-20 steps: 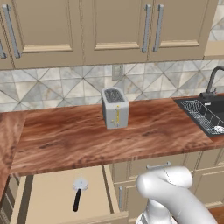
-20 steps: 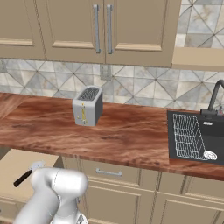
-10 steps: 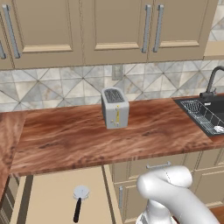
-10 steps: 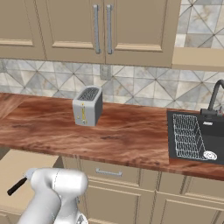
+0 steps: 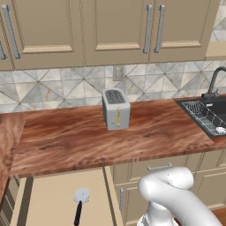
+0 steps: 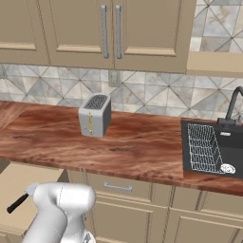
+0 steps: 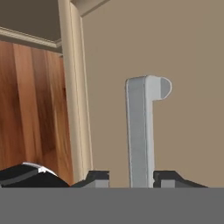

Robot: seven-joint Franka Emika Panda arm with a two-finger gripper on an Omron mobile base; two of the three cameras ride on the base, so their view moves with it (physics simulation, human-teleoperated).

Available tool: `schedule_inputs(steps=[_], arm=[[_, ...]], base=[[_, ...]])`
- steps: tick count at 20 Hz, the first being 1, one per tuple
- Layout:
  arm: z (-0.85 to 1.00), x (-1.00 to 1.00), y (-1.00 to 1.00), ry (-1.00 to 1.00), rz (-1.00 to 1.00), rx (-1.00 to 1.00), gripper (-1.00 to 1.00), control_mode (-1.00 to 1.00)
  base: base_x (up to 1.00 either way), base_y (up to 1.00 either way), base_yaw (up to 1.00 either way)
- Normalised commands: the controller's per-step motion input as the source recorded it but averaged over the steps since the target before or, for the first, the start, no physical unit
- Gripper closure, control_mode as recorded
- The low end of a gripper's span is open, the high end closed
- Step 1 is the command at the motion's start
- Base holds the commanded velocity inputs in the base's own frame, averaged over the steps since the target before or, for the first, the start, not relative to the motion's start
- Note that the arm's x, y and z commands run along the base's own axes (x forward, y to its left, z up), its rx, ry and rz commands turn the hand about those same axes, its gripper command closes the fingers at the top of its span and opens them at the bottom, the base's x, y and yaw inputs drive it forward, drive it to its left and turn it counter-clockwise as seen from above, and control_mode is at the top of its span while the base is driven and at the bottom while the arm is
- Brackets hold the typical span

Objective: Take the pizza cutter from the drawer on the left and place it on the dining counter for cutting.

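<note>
Silver bar handle of the drawer: sits between the two dark fingers of the gripper. One finger lies close against the bar and the other has a wide gap. They are not clamped on it but merely straddle it.

Beige drawer: stands pulled out below the bench edge, its flat floor exposed in the left base view; its near end is cut off by the bottom of the picture. Opening step judged done or nearly done.

Pizza cutter: lies flat on the drawer floor, round silver wheel towards the bench and black handle pointing out towards the robot. Nothing holds it. In the right base view its black handle pokes out from behind the white arm, and the wheel is partly hidden there.

Left to do, as judged: move clear of the bar, reach in, grip the cutter, lift it out, carry it to the dining counter and set it down. The main part of the task is not yet begun.

Reddish-brown wood-grain bench: carries a silver toaster, upright, well apart from the black sink with its wire rack; sink cut off at the right edge.

Beige wall cabinets: doors shut, tops cut off.
</note>
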Motion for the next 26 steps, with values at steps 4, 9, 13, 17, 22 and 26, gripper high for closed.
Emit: schedule_inputs(steps=[4, 9, 13, 17, 22, 26], arm=[[0.00, -0.02, 0.00, 0.00, 0.00, 0.00, -1.00, -1.00], [0.11, -0.57, 0.00, -0.05, 0.00, 0.00, -1.00, -1.00], [0.72, -0.69, 0.00, -0.11, 0.00, 0.00, -1.00, -1.00], [1.00, -0.37, 0.08, -0.13, 0.00, 0.00, -1.00, -1.00], [1.00, -0.29, 0.00, -0.10, -0.01, 0.02, -1.00, -1.00], [1.00, -0.20, 0.00, -0.10, -0.02, 0.03, -1.00, -1.00]], base=[[0.00, 0.00, 0.00], [0.00, 0.00, 0.00], [0.00, 0.00, 0.00], [0.00, 0.00, 0.00], [0.00, 0.00, 0.00], [0.00, 0.00, 0.00]])
